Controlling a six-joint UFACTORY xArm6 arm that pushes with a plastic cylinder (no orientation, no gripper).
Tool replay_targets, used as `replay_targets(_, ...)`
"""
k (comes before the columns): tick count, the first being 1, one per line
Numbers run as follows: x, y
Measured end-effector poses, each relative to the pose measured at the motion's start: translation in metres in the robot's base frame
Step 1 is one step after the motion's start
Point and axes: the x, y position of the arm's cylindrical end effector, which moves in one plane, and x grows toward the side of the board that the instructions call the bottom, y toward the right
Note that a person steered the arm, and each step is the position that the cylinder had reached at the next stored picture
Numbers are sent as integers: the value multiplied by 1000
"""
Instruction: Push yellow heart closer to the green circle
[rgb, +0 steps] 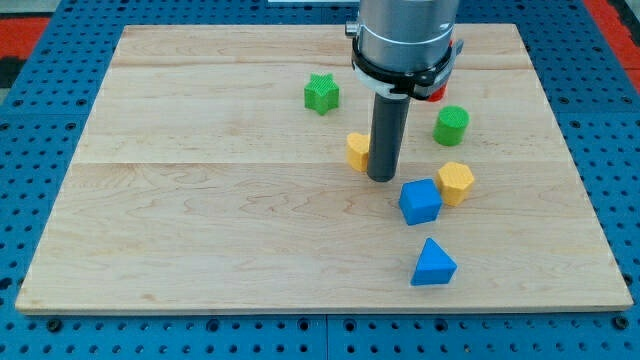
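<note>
The yellow heart (357, 150) lies near the board's middle, partly hidden behind my rod. My tip (381, 178) rests on the board touching or just off the heart's right side. The green circle (451, 125) stands to the right of the rod, a short way up and right of the heart, with the rod between them.
A green star (321, 94) lies up and left of the heart. A yellow hexagon (455, 183) and a blue cube (419, 201) sit right of my tip, a blue triangle (433, 264) below them. A red block (437, 92) shows behind the arm. The wooden board (200, 200) rests on a blue pegboard.
</note>
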Motion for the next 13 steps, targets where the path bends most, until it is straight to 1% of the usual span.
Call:
replay_targets(2,42,36)
replay_targets(3,49,29)
replay_targets(4,19,-25)
replay_targets(5,-17,-47)
replay_targets(6,-42,-57)
replay_targets(8,-44,-50)
replay_targets(9,-44,-61)
replay_targets(10,-43,-33)
replay_targets(11,-28,-26)
replay_targets(12,-27,-25)
replay_targets(13,-27,-2)
